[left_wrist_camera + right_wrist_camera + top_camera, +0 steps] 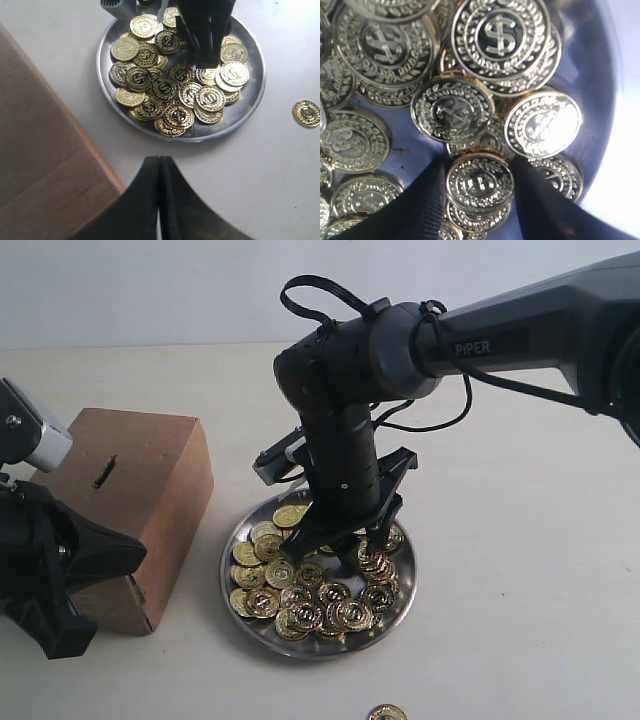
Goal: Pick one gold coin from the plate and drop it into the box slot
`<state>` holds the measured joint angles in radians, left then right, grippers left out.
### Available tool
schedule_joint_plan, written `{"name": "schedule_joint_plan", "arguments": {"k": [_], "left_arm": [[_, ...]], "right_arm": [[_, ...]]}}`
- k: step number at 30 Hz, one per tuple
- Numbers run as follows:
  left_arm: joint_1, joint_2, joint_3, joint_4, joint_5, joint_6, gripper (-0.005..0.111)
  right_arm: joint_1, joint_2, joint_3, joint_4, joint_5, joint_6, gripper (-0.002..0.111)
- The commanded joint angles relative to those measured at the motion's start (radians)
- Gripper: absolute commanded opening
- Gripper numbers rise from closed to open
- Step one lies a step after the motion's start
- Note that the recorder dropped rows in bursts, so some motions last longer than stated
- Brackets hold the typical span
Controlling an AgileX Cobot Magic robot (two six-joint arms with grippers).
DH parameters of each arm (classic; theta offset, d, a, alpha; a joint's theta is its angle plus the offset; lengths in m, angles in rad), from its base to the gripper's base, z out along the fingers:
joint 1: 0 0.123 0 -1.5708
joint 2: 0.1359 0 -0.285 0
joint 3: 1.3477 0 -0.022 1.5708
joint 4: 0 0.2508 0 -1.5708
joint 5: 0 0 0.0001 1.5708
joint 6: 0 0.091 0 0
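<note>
The silver plate (406, 590) (250, 100) (602, 75) sits on the table and holds several gold coins (300, 590) (165, 87). My right gripper (352, 535) (479, 165) reaches straight down into the plate. Its two black fingers press on opposite edges of one gold coin (480, 182) that lies flat on top of others. The brown cardboard box (150, 500) (40, 165) stands left of the plate with its dark slot (105, 472) on top. Beside the box's front, off the plate, my left gripper (140, 552) (160, 159) is shut and holds nothing.
One stray gold coin (387, 713) (306, 112) lies on the pale table in front of the plate. The right arm (500, 340) stretches in from the upper right above the plate.
</note>
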<state>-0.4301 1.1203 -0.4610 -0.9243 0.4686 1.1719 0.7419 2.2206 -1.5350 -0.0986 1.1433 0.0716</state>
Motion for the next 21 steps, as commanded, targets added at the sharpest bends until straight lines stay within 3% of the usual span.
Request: {"name": "schedule_joint_plan", "arguments": {"k": [1,21], "left_arm": [[-0.005,0.004,-0.005,-0.005,0.005,0.000,0.000],[-0.005,0.004,-0.005,-0.005,0.007,0.000,0.000]], "right_arm": [[-0.003,-0.010,0.000,-0.013,-0.009,0.002,0.043],[-0.003,-0.041,0.000,-0.009,-0.016,0.002,0.043]]}}
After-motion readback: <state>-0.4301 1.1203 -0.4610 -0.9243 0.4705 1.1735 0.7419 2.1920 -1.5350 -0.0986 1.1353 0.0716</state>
